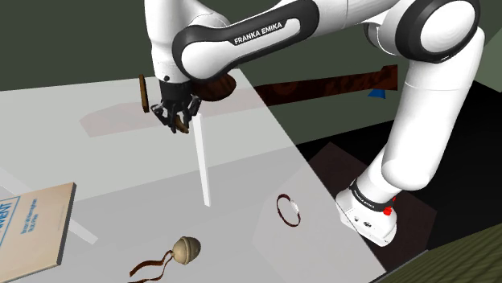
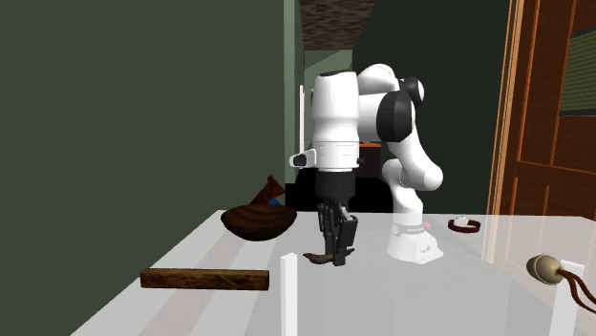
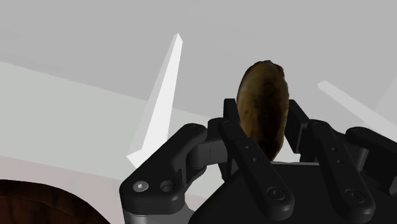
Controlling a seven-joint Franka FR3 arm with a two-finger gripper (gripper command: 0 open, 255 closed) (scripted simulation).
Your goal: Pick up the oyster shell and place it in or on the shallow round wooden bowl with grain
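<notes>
Half done: gripping shell endwise, tool clamped tight on it, above tabletop. Likely next: carry short way toward bowl, close by on second exterior view's left, then lower.

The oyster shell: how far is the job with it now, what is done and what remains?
Done: the oyster shell is grasped, clasped between the fingers of the tool. In hand: the tool holds it beside the dark wooden bowl, not over it, and the shell seems to be off the surface. Left: carry it over the bowl, lower it and open the fingers.
</notes>
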